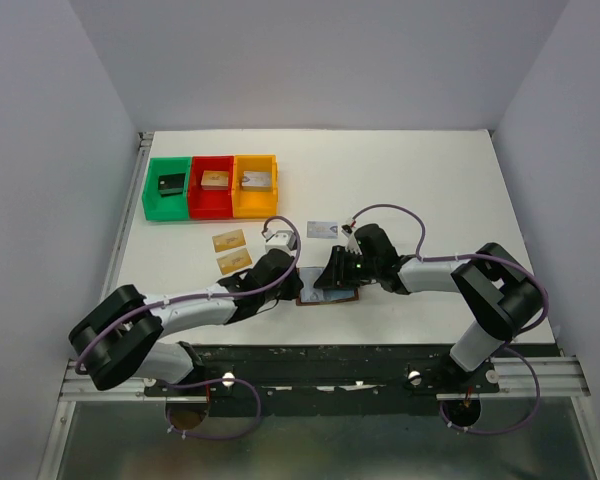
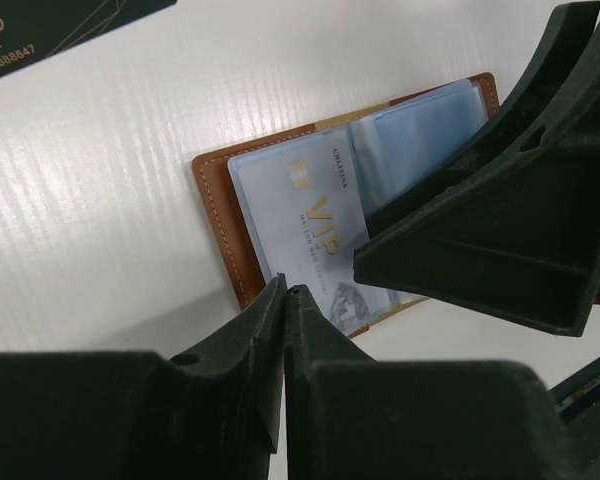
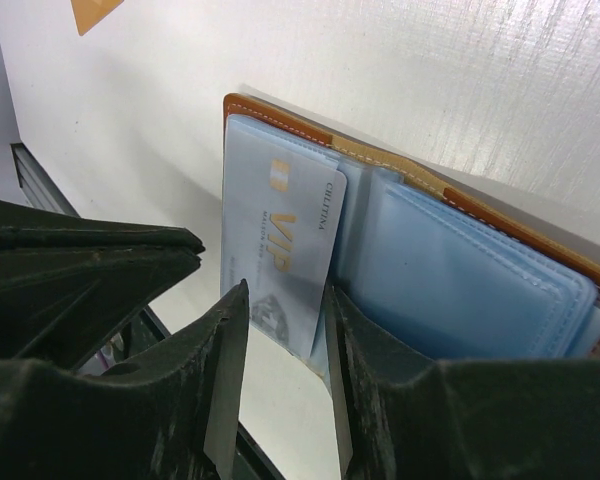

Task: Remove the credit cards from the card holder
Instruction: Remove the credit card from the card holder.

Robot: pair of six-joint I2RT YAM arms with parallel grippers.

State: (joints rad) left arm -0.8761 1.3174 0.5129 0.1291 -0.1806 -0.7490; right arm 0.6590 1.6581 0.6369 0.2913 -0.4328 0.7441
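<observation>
The brown card holder (image 1: 345, 297) lies open near the table's front edge, its pale blue pockets (image 3: 460, 270) facing up. A whitish VIP credit card (image 2: 315, 215) sticks partway out of one pocket. My right gripper (image 3: 285, 315) is open, its fingers (image 3: 228, 340) standing over that card's free end (image 3: 280, 235). My left gripper (image 2: 285, 292) is shut with nothing seen between its tips, which sit at the holder's edge (image 2: 235, 250) beside the card. Two tan-gold cards (image 1: 229, 241) (image 1: 235, 261) and a pale card (image 1: 323, 230) lie loose on the table.
Green (image 1: 150, 190), red (image 1: 212, 160) and orange (image 1: 255, 158) bins stand at the back left, each with a card inside. A dark card (image 2: 40, 30) lies near the left gripper. The table's front edge and metal rail (image 1: 320, 350) run close in front of the holder.
</observation>
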